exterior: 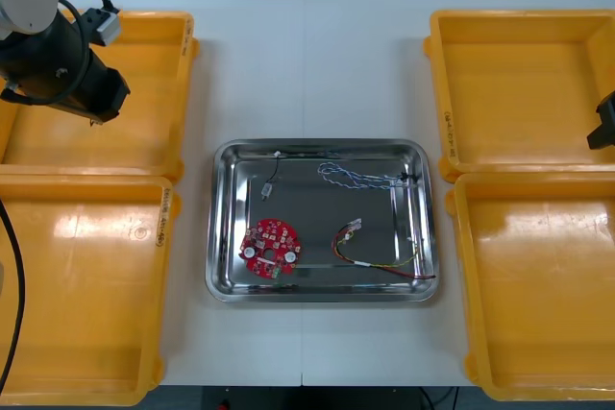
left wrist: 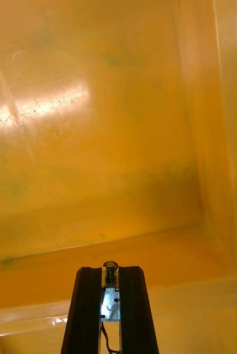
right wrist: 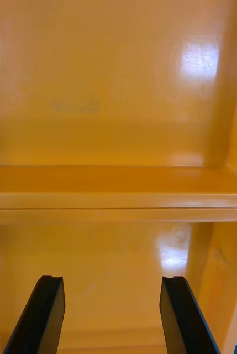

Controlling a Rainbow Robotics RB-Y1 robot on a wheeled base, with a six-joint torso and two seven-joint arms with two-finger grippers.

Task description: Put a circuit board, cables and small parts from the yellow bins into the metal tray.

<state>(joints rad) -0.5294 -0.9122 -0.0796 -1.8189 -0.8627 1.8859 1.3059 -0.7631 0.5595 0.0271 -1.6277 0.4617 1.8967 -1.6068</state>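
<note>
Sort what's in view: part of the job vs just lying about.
Job: tray; board, blue-white cable, red-yellow cable and black cable in it; bins; left gripper over the far left bin, shut on a small metal part.
Not job: table; right gripper, open, idle over the right bins.

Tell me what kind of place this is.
Probably a robotics lab kitting bench: yellow bins flank a metal tray holding a red circuit board and cables. Left tool, over the far left bin, grips a small metal part; right tool hangs open over the right bins.
</note>
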